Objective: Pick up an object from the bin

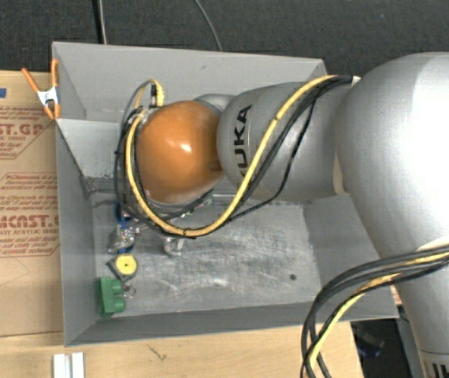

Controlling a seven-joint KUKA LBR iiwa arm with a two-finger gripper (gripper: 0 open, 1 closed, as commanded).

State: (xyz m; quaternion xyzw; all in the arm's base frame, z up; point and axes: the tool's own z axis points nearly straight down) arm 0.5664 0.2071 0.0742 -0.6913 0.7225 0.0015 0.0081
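The grey metal bin (248,260) has a dull floor streaked with pale scratch marks and one small dark speck. In its lower left corner is a bright green plastic block (110,296), and just above that a small yellow round disc (125,265) with a dark centre. The robot's glossy orange dome cover (173,152) carries a pale highlight. The silver-grey arm (382,156) bears black lettering, and yellow and black cables (209,225) loop around it.
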